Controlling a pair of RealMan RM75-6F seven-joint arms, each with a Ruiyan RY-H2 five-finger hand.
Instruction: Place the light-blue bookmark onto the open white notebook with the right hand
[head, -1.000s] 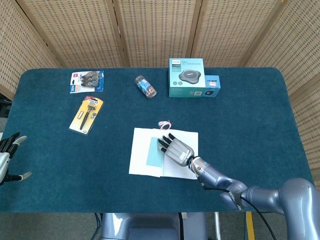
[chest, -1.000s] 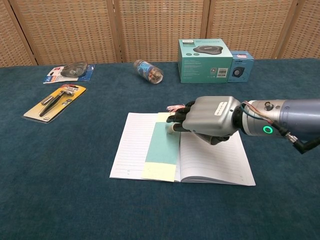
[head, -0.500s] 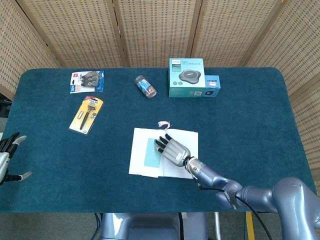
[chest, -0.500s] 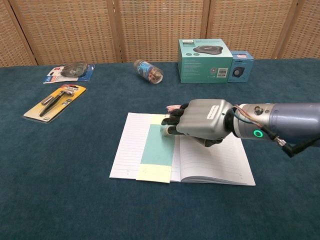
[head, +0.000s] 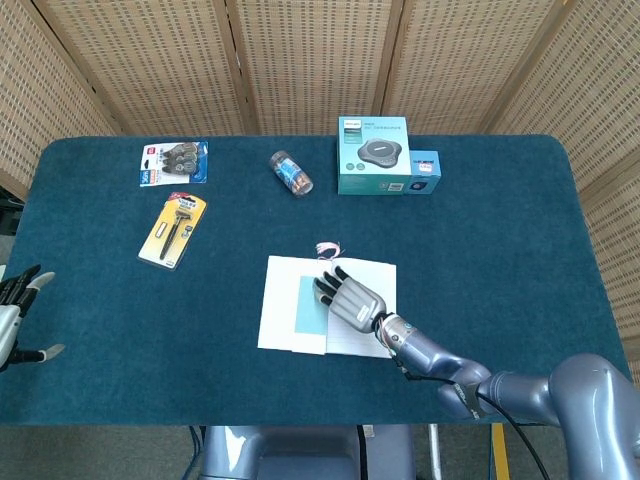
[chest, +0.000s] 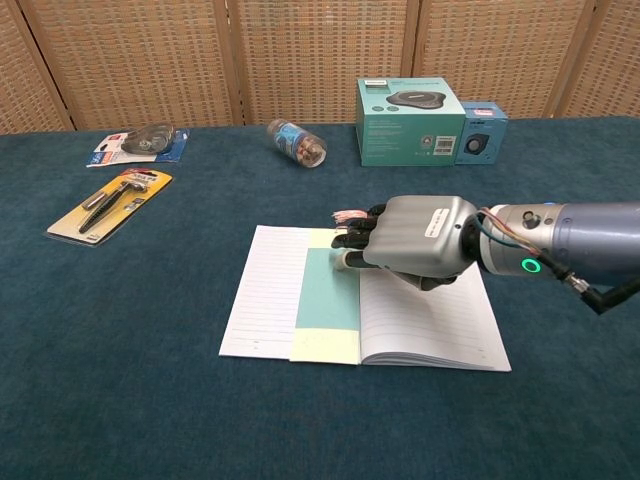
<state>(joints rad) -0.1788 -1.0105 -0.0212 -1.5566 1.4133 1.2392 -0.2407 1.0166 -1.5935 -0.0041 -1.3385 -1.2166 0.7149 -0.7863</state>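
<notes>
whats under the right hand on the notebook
The right hand lies over the notebook, its fingers at the top end of the light-blue bookmark lying near the fold. The bookmark's top edge and pink tassel are partly hidden.

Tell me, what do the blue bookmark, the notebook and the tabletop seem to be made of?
The bookmark looks like thin matte card: flat, no glare. The notebook is ruled white paper, lying open. The table appears covered in dark teal felt or short carpet, softly textured; the exact fabric isn't clear.
</notes>
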